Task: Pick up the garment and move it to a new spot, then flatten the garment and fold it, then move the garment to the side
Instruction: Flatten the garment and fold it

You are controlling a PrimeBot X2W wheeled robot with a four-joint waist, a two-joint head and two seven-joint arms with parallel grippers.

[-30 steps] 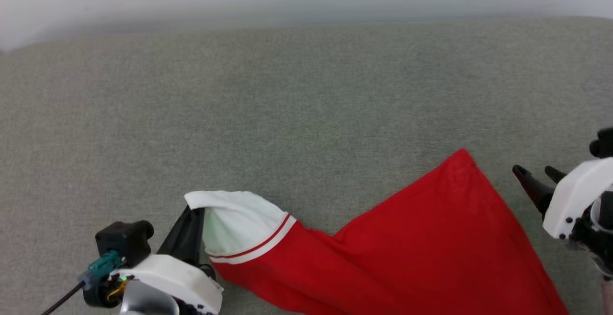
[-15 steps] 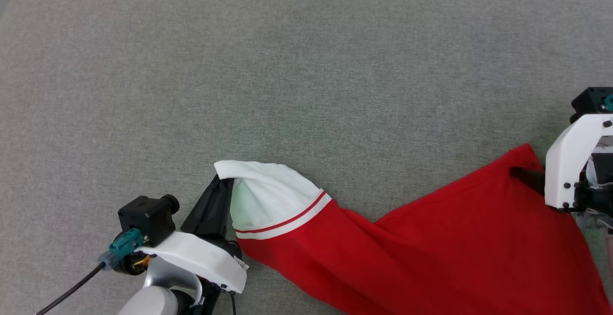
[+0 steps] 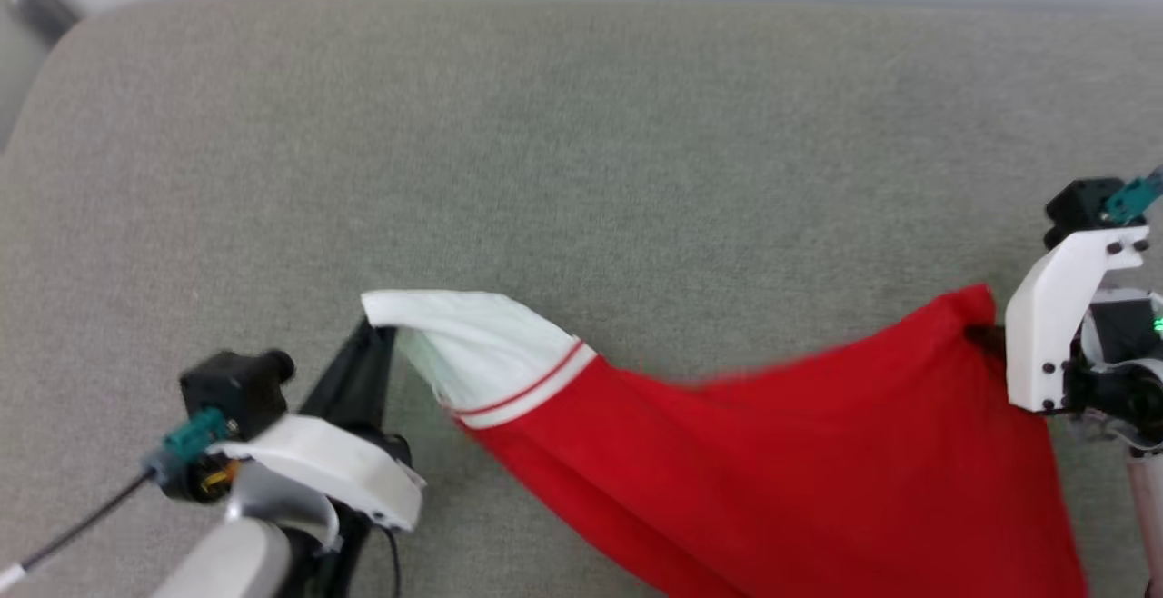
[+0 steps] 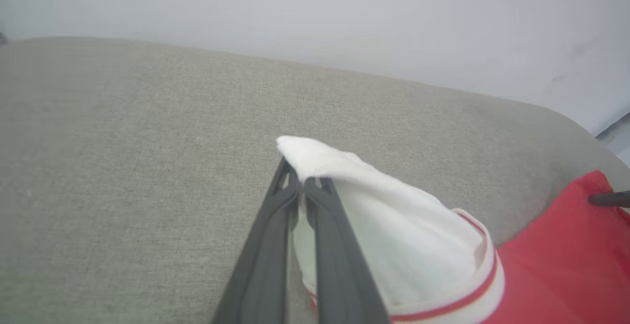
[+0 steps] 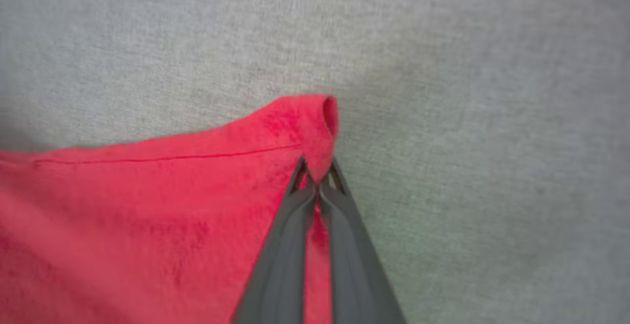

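**Garment** (image 3: 772,453): red, with one white sleeve (image 3: 472,343) edged in red-and-white trim (image 3: 531,391). It sits at the lower middle and right of the grey fabric surface (image 3: 581,144), strung between the two tools, and its lower part runs off the bottom edge of the head view. The upper red edge is blurred there, so the cloth is possibly raised off the surface.

**Left tool** (image 4: 301,183): at the lower left of the head view. Its fingers are pressed together, pinching the sleeve's edge just below its tip.

**Right tool** (image 5: 319,174): at the right edge of the head view. Its fingers are pressed together on the red corner (image 5: 322,117), which curls over above the tips.

**Wall** (image 4: 344,14): pale, behind the surface.
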